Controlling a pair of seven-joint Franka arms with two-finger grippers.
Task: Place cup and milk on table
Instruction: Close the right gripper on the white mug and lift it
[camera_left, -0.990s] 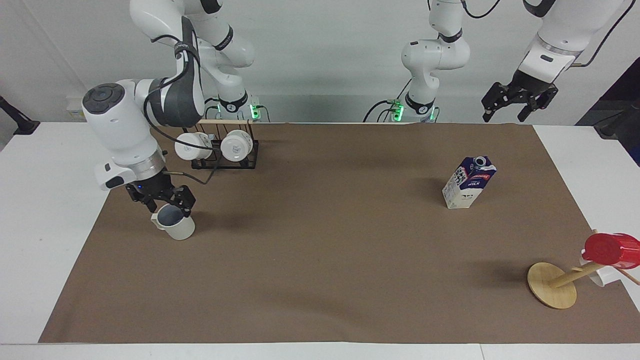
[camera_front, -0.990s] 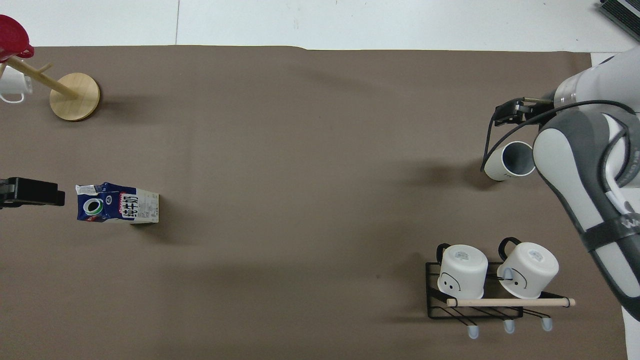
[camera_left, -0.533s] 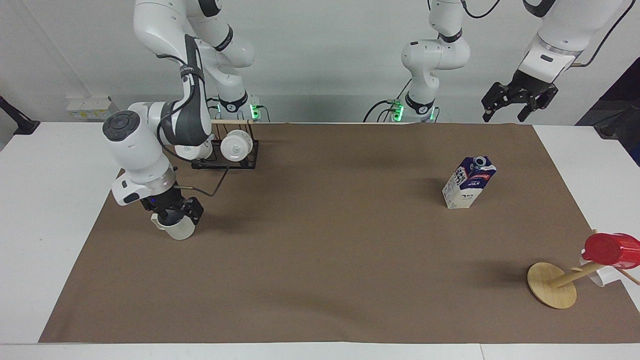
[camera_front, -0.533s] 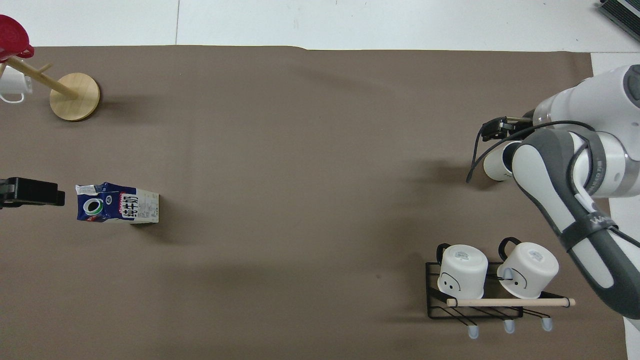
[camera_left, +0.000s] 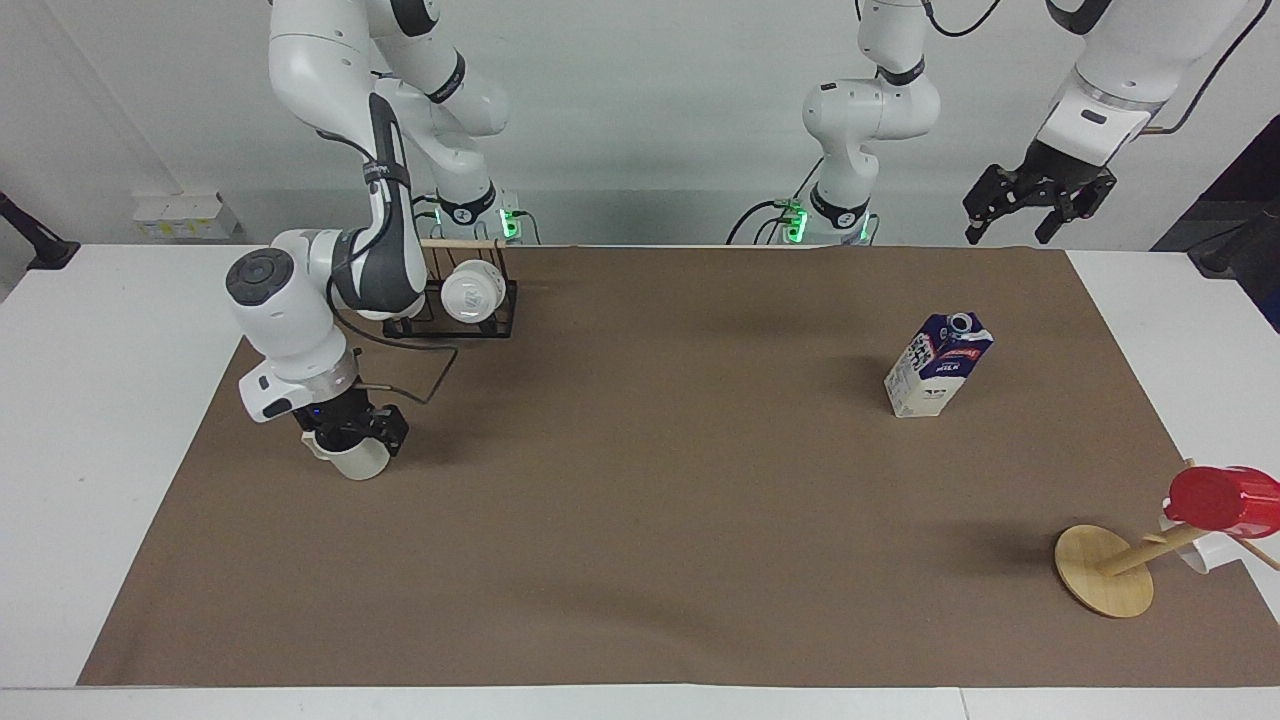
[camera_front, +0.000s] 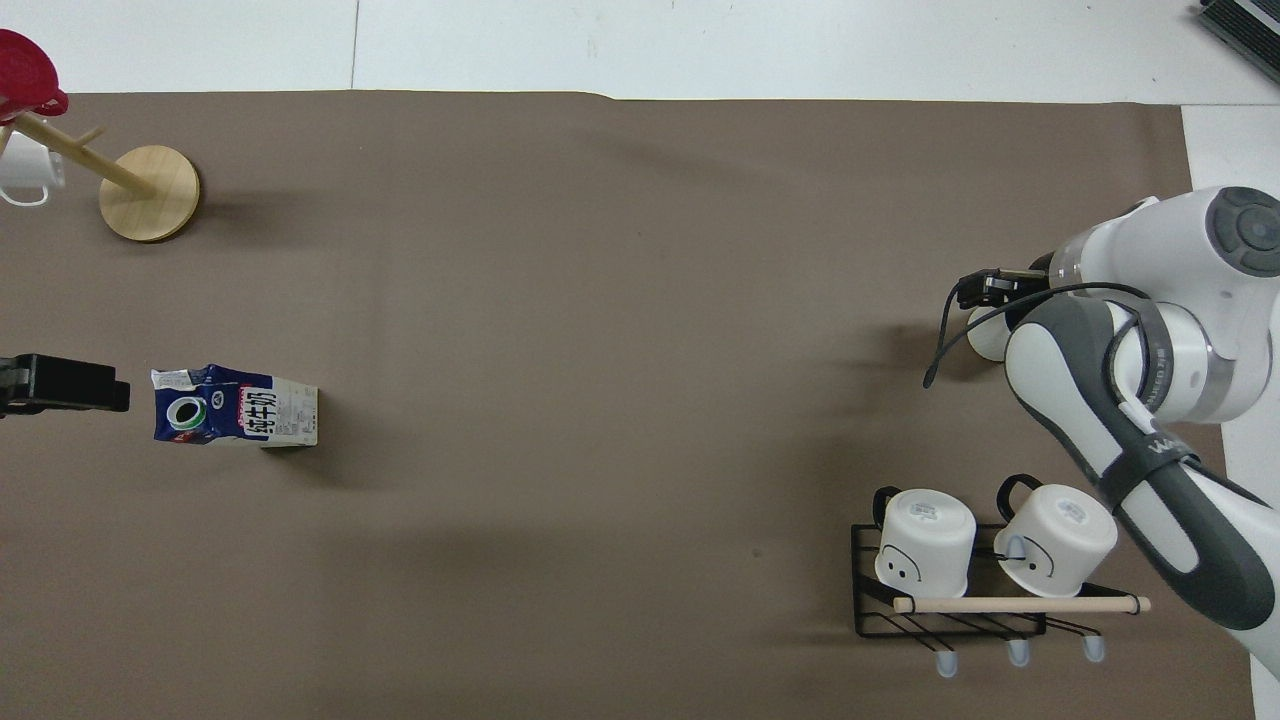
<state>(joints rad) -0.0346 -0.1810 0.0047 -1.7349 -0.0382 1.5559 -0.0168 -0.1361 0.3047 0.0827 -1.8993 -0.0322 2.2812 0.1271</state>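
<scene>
The cream-white cup (camera_left: 358, 462) stands upright on the brown mat of the table (camera_left: 640, 560), toward the right arm's end. My right gripper (camera_left: 352, 440) is low over the cup's mouth, open, with a finger on either side of the rim. In the overhead view the arm hides most of the cup (camera_front: 985, 340); one finger (camera_front: 985, 288) shows. The milk (camera_left: 938, 365) stands upright on the mat toward the left arm's end, also in the overhead view (camera_front: 235, 405). My left gripper (camera_left: 1035, 205) waits open, raised above the table's edge, its tip beside the milk in the overhead view (camera_front: 60, 385).
A black wire rack (camera_left: 455, 320) with two white mugs (camera_front: 925, 540) stands nearer to the robots than the cup. A wooden mug tree (camera_left: 1105, 580) carrying a red cup (camera_left: 1225, 500) stands farther from the robots than the milk.
My right gripper has come down from just above the cup onto its rim, and the right arm's elbow has swung in. The cup, the milk and the left arm have not moved.
</scene>
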